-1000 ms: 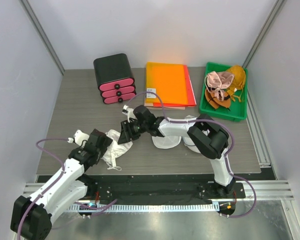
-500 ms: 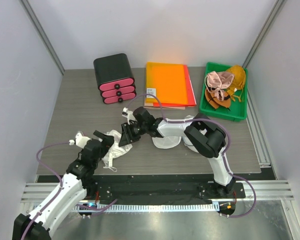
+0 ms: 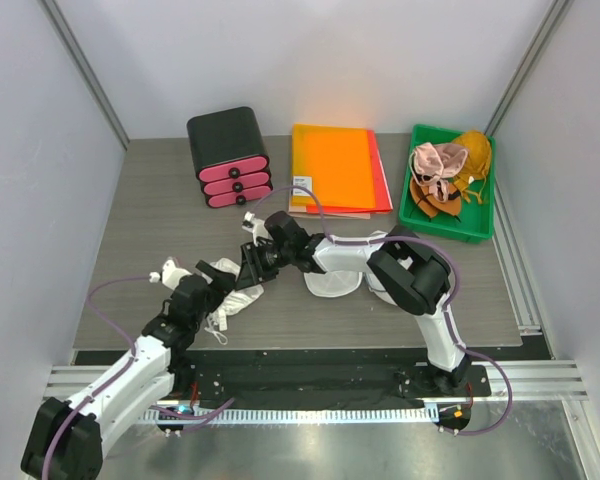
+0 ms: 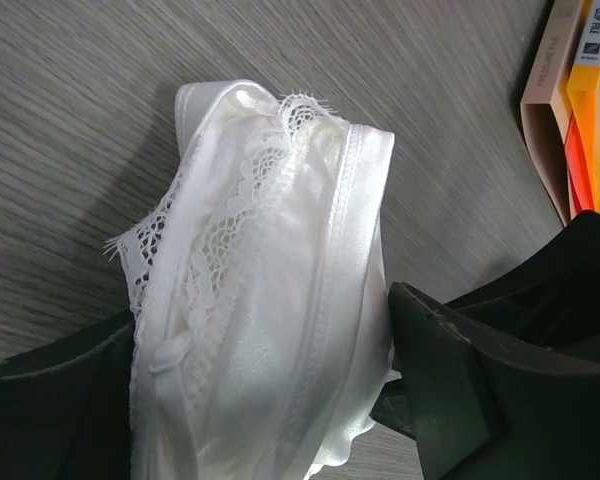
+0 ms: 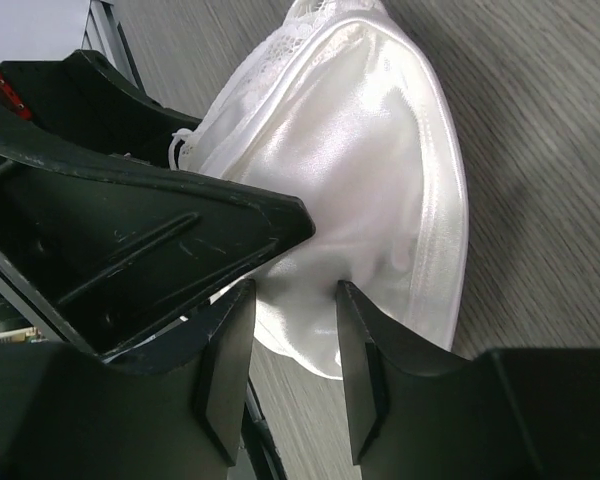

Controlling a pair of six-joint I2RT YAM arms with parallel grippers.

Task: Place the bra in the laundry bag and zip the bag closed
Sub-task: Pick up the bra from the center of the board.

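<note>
The white satin and lace bra (image 3: 230, 291) lies bunched on the table, left of centre. My left gripper (image 3: 204, 292) comes at it from the left. Its jaws stand open, with the bra (image 4: 270, 290) filling the gap between the black fingers (image 4: 460, 390). My right gripper (image 3: 251, 267) reaches in from the right and is partly open at the bra's (image 5: 380, 150) edge. The left gripper's black body (image 5: 130, 240) sits right beside it. The white laundry bag (image 3: 332, 284) lies at the centre, partly hidden under the right arm.
At the back stand a black drawer unit with pink drawers (image 3: 228, 155), a stack of orange folders (image 3: 335, 168) and a green bin (image 3: 446, 229) full of clothes. The table's front edge runs just in front of the left gripper.
The left gripper's jaws have narrowed around the bra and the left arm has shifted slightly. The right gripper is now opening at the fabric and has stayed in place.
</note>
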